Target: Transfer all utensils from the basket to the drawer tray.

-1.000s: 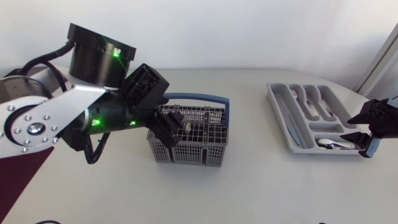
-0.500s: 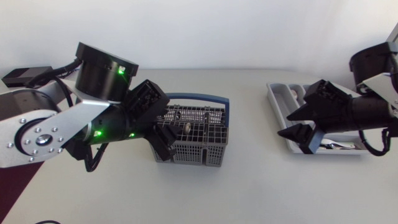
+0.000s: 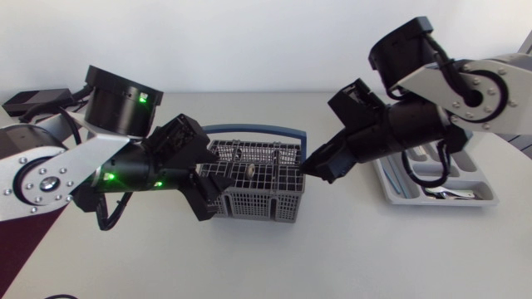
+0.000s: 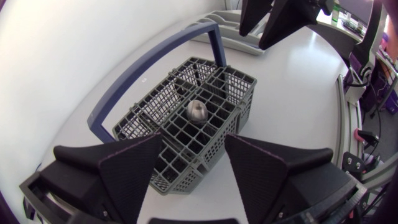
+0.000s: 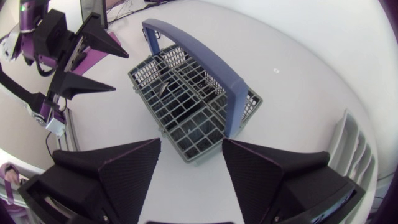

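Now | spoon (image 4: 198, 111) upright in basket (image 4: 235, 119), bowl up | left end effector (image 4: 193, 140) spread | right end effector (image 5: 191, 143) spread

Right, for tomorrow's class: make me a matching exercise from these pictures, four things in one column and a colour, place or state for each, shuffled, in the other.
Things:
1 handle
2 utensil
3 tray
4 left hand

Descriptions:
A open, at one end of the basket
B blue
C grey, with long compartments
D standing in a basket cell

Pairs: 1-B, 2-D, 3-C, 4-A.
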Controlling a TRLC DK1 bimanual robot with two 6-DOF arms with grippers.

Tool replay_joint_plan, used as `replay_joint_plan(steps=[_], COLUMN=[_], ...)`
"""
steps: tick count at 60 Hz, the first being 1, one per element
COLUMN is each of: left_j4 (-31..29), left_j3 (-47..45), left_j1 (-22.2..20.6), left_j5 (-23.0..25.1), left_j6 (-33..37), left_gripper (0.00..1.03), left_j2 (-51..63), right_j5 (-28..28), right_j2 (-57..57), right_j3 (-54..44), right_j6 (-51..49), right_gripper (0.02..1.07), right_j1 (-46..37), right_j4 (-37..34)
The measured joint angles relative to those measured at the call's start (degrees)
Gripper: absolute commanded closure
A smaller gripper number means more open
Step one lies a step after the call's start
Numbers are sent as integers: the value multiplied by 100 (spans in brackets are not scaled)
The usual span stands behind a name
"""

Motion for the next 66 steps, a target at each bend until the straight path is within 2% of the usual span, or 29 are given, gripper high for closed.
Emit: replay_joint_plan(steps=[14,21,27,34,66], left_j4=[-81,-90,-90,-52,142], left_j3=[-90,-105,-105,-107,-192], left_j1=[136,254,315,337,413], left_j5=[264,332,348,352,439], left_j6=[127,214,221,234,278], left_gripper=[32,32,32,32,32], left_j2=[-24,-24,-24,-24,72], right_j5=[-96,-120,-122,-109,98], right_j2=[678,894,1102,1331,1816], right_j3=[472,603,728,778,824], right_j6=[780,1130,1338,1515,1899], right_gripper=[35,35,42,48,52], right_j1=[490,782,933,962,1051], right_j4=[70,363,485,614,1043])
